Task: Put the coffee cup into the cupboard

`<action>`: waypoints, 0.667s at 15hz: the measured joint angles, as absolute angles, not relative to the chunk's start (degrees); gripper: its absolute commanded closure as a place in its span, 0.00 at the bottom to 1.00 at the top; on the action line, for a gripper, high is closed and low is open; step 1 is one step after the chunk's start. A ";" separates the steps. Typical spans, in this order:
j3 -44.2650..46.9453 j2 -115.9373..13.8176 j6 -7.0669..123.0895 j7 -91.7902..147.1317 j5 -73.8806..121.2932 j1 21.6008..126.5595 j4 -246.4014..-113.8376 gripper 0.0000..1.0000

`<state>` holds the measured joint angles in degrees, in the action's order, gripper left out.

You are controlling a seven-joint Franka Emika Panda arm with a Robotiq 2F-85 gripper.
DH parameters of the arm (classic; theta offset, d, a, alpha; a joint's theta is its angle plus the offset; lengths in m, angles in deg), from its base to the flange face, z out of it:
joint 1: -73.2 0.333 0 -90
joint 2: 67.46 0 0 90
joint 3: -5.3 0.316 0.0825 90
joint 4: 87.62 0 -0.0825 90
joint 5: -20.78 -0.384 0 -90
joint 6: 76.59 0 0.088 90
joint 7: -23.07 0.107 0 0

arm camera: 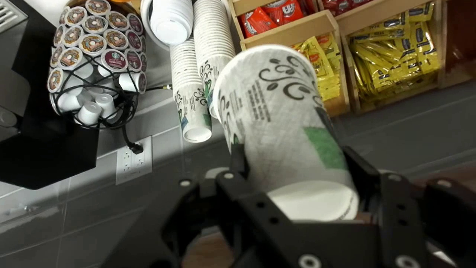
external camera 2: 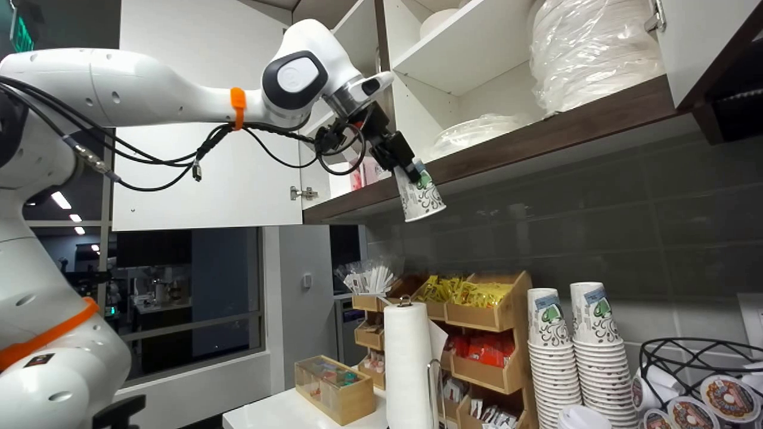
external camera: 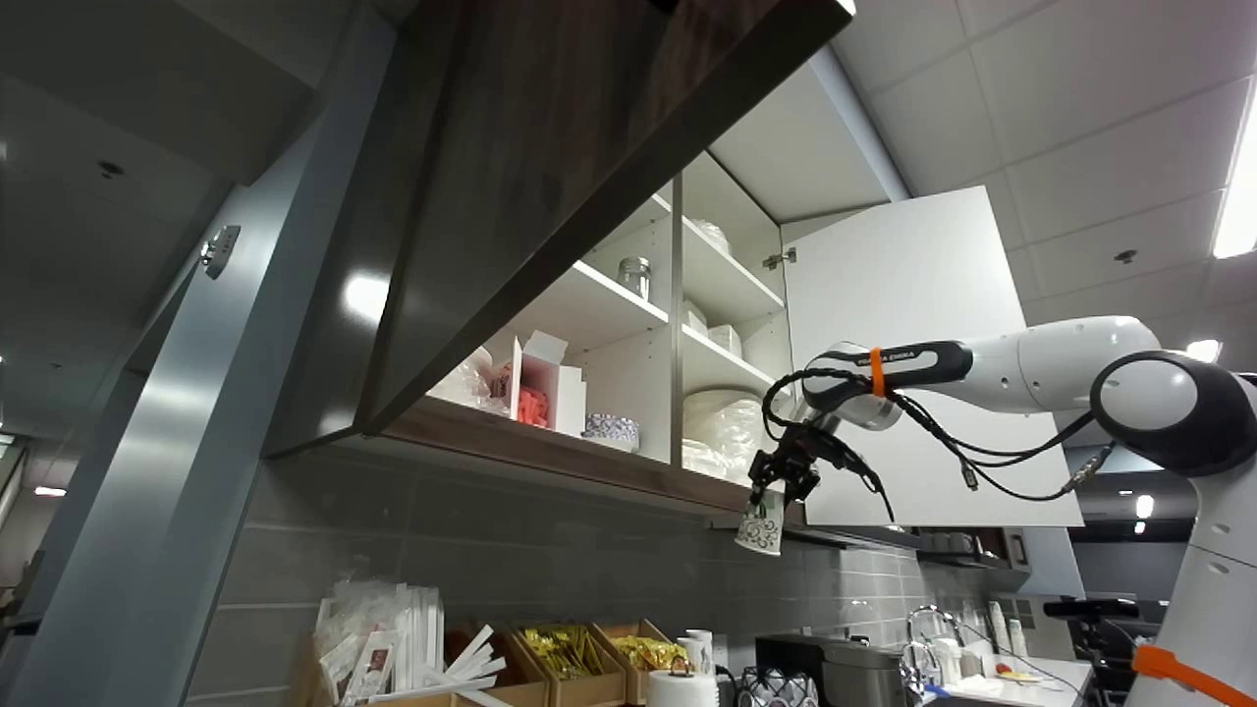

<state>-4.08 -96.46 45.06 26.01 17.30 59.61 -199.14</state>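
The coffee cup, white paper with dark swirls and a green patch, shows in both exterior views (external camera: 761, 527) (external camera 2: 421, 198) and in the wrist view (arm camera: 275, 111). It is tilted, base up and wide mouth down. My gripper (external camera: 774, 491) is shut on the cup near its base; the fingers lie on both sides of it in the wrist view (arm camera: 296, 158). The gripper also shows in an exterior view (external camera 2: 411, 171). The cupboard (external camera: 550, 462) (external camera 2: 584, 132) stands open, with its tall white door (external camera: 884, 295) (external camera 2: 250, 205) behind the arm. The cup hangs in the air by the cupboard's lower front edge.
Shelves hold a white box (external camera: 568, 393), a glass jar (external camera: 634, 277) and plastic-wrapped plates (external camera 2: 596, 53). A dark door panel (external camera: 550, 147) juts out. Below stand cup stacks (external camera 2: 554, 375), a paper towel roll (external camera 2: 408, 363), wooden packet bins (external camera 2: 484, 314) and a coffee pod basket (arm camera: 93, 44).
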 measured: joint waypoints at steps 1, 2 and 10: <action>-4.10 -96.47 44.95 26.04 17.30 59.73 -198.62 0.37; -4.11 -96.46 44.95 26.04 17.30 59.74 -198.61 0.37; -4.58 -96.17 45.04 25.83 16.85 60.28 -197.82 0.62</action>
